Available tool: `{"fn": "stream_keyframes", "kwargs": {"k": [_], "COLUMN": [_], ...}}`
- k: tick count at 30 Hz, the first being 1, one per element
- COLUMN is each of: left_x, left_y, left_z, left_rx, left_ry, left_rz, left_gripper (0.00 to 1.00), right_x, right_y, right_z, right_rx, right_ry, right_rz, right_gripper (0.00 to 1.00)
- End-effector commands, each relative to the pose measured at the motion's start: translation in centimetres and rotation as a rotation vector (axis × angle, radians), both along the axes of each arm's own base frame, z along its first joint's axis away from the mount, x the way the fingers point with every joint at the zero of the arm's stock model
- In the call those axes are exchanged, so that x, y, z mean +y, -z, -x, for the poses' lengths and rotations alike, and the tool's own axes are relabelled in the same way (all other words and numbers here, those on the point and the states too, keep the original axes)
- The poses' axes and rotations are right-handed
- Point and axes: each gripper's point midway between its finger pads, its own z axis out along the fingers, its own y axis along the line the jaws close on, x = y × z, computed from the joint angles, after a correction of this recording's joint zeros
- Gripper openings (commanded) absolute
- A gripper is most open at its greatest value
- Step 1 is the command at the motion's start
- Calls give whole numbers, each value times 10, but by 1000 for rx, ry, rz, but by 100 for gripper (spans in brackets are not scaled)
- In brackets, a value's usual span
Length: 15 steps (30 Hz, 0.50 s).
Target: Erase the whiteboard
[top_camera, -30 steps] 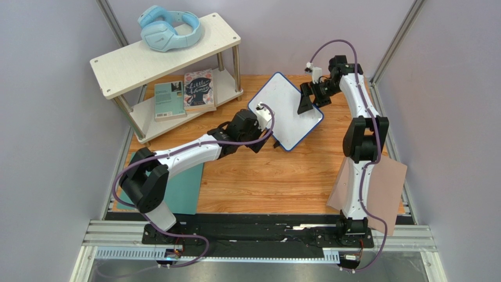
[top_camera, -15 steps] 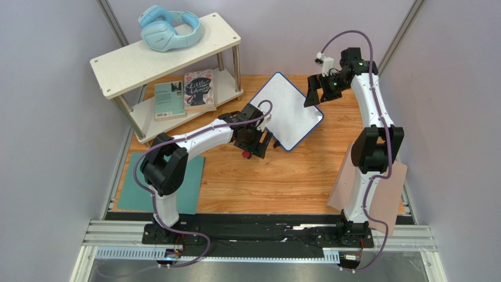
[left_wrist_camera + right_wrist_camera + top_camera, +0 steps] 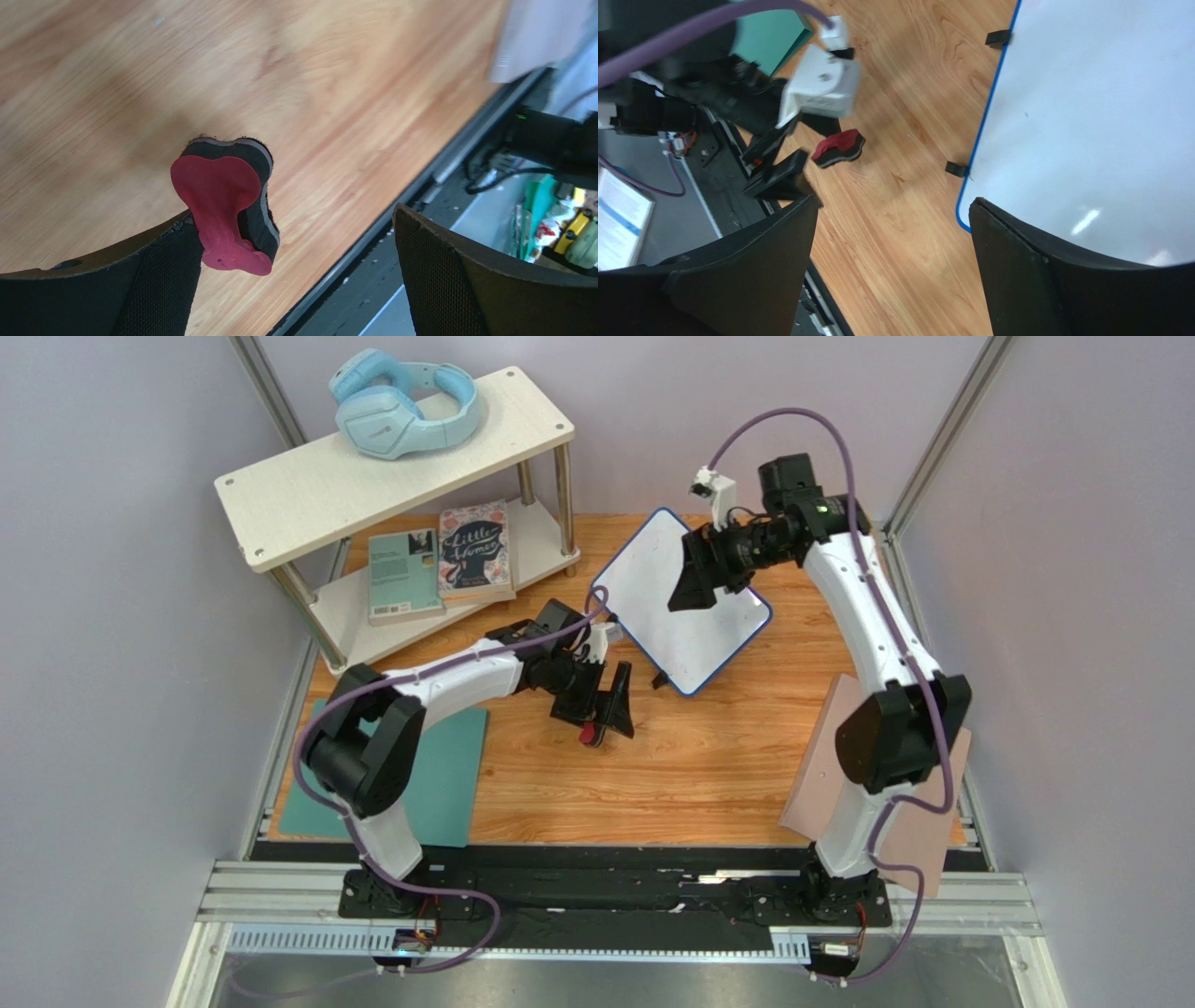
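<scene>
Toward the far edge of the wooden worktop [image 3: 701,756], right of centre, the small white rectangular whiteboard with a thin blue rim [image 3: 666,637] lies turned diagonally, its face blank. Above its far-right side hangs the right gripper [image 3: 690,581], jaws spread wide on nothing. Nearer the worktop's middle, the left gripper [image 3: 601,711] is likewise released, a red-topped black eraser block [image 3: 224,203] clinging to one finger above the wood.

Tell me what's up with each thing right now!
whiteboard: lying flat, blank.
eraser: not gripped, clinging to a left gripper finger.
left gripper: open, eraser clinging to one finger.
right gripper: open, empty, above the whiteboard.
headphones: resting on top of the shelf.
books: closed, flat on the lower shelf.
</scene>
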Motion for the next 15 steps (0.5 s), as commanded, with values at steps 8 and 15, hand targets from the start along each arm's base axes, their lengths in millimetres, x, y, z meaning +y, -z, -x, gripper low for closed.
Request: {"fn": "stream_keyframes", "kwargs": {"k": [8, 15], "left_x": [-24, -27], "left_y": [-141, -144], "left_z": [16, 9], "left_rx": [-387, -388], "left_ry": [146, 125], "left_rz": [469, 465], "left_gripper": [99, 99], "right_x": [75, 113], "right_y": [59, 65], "right_z": [-1, 25], "right_rx": [235, 252], "right_ry": [-35, -156], "right_rz": [66, 61], "right_gripper": [72, 63]}}
